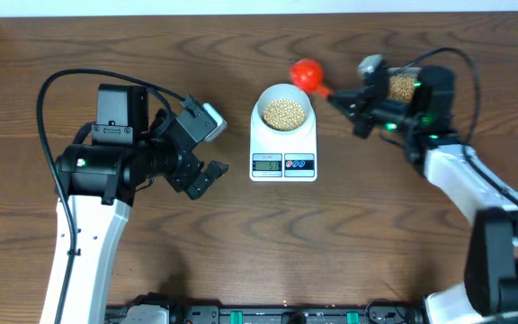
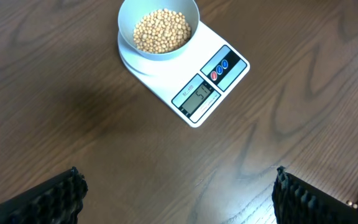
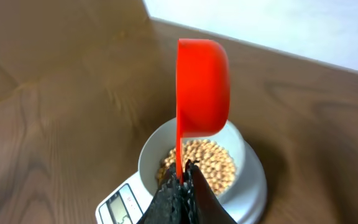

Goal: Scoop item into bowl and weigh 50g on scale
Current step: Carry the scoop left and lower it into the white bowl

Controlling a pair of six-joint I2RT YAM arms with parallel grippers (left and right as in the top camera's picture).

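The white bowl (image 1: 284, 110) stands on the white scale (image 1: 283, 148), with a heap of tan beans (image 1: 284, 112) in it. My right gripper (image 1: 338, 97) is shut on the thin handle of a red scoop (image 1: 308, 74), which hangs just past the bowl's back right rim. In the right wrist view the scoop (image 3: 202, 87) is turned on its side above the bowl (image 3: 248, 158) and beans (image 3: 215, 165); its inside is hidden. My left gripper (image 1: 203, 178) hovers open and empty left of the scale. Its view shows the bowl (image 2: 124, 25), the beans (image 2: 161, 30) and the scale's lit display (image 2: 196, 98).
A container of the same tan beans (image 1: 401, 87) sits at the back right, partly hidden behind the right wrist. The left arm's forearm, wrist and cable fill the left side. Bare wood table (image 1: 277, 243) lies in front of the scale.
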